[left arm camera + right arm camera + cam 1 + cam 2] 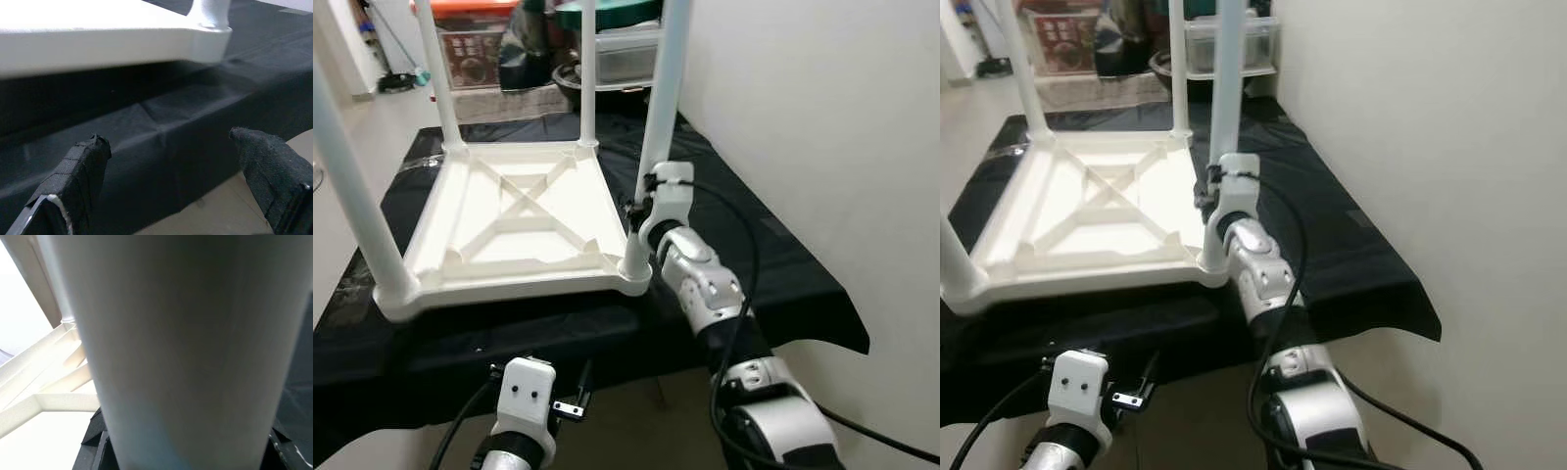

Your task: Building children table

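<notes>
Clamping the right hand low on the near-right leg of the upturned children table, likely light, stiff, slick plastic; left hand open, idle.

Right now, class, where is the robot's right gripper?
In the left eye view, the right gripper is on the near right table leg, just above the upturned white tabletop on the black cloth.

Smooth, a bit shiny white plastic on the table and its legs. Soft, dull black cloth underneath. Rough black fabric tape on the left gripper's fingers.
</notes>
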Tool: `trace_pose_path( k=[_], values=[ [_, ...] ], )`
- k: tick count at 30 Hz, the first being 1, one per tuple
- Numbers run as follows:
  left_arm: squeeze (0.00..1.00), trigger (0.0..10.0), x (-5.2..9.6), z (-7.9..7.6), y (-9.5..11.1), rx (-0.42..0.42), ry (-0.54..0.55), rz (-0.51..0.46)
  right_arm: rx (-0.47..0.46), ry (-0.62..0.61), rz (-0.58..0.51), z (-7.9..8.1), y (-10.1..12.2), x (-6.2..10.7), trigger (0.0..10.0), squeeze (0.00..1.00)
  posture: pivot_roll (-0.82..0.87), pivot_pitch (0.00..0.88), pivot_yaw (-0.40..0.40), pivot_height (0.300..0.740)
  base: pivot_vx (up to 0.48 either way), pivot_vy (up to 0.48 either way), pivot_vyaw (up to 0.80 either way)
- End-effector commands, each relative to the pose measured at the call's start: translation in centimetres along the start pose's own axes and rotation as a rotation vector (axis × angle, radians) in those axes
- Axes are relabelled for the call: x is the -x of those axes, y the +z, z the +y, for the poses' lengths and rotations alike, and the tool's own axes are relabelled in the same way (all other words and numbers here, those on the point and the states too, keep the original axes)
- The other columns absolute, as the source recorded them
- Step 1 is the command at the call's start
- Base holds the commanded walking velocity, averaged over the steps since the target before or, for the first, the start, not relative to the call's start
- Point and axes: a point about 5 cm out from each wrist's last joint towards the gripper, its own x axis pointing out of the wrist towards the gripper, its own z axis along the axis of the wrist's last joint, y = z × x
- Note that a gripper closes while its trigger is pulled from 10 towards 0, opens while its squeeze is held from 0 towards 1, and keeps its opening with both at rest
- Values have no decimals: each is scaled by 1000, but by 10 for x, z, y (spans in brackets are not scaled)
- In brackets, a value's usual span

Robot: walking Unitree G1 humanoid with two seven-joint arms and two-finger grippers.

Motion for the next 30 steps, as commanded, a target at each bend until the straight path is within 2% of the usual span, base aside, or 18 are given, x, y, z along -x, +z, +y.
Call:
trace_pose_path(
  k=[1,2,3,4,6,7,8,9,11,12,14,15,18,25,26,27,28,30],
  values=[
    [0,10000,3,0,-1,-3,-4,18,-217,44,84,5,-14,-3,0,0,-6,128,16,740,0,0,0],
    [0,10000,3,0,-1,-3,-4,18,-217,44,84,5,-14,-3,0,0,-6,128,16,740,0,0,0],
    [0,10000,4,0,-1,-3,-4,22,-289,67,107,8,-13,-6,0,0,-3,130,18,740,0,0,0],
    [0,10000,4,0,-1,-3,-4,22,-289,67,107,8,-13,-6,0,0,-3,130,18,740,0,0,0],
    [0,10000,6,0,0,-4,-4,27,-462,63,161,9,-19,-9,0,0,3,137,22,740,0,0,0],
    [0,10000,6,0,0,-4,-4,27,-462,63,161,9,-19,-9,0,0,3,137,22,740,0,0,0],
    [0,10000,6,0,0,-4,-5,29,-528,65,193,10,-25,-9,0,0,3,137,22,740,0,0,0],
    [0,10000,6,0,0,-4,-5,29,-528,65,193,10,-25,-9,0,0,3,137,22,740,0,0,0],
    [0,10000,8,0,0,-7,-9,34,-651,15,301,13,-48,-7,0,0,14,134,29,740,0,0,0],
    [0,10000,8,0,0,-7,-9,34,-651,15,301,13,-48,-7,0,0,14,134,29,740,0,0,0],
    [0,10000,8,0,0,-9,-13,37,-740,-26,398,19,-71,-1,0,0,14,134,29,740,0,0,0],
    [0,10000,8,0,0,-9,-13,37,-740,-26,398,19,-71,-1,0,0,14,134,29,740,0,0,0],
    [0,10000,9,0,0,-12,-16,42,-841,-53,472,33,-93,4,0,0,23,123,26,740,0,0,0],
    [0,10000,10,-1,0,-15,-19,45,-865,-68,488,53,-98,3,0,0,25,119,23,740,0,0,0],
    [0,10000,9,-2,0,-15,-20,46,-872,-134,452,52,-96,0,5686,0,22,113,19,740,0,0,0],
    [0,10000,9,-2,0,-15,-20,46,-872,-134,452,52,-96,0,5686,0,22,113,19,740,0,0,0],
    [0,10000,9,-2,0,-15,-21,46,-874,-152,443,51,-95,0,10000,0,22,113,19,740,0,0,0],
    [0,10000,9,-3,-1,-13,-20,48,-897,-269,391,44,-92,-2,10000,0,19,107,12,740,0,0,0]
  ],
)
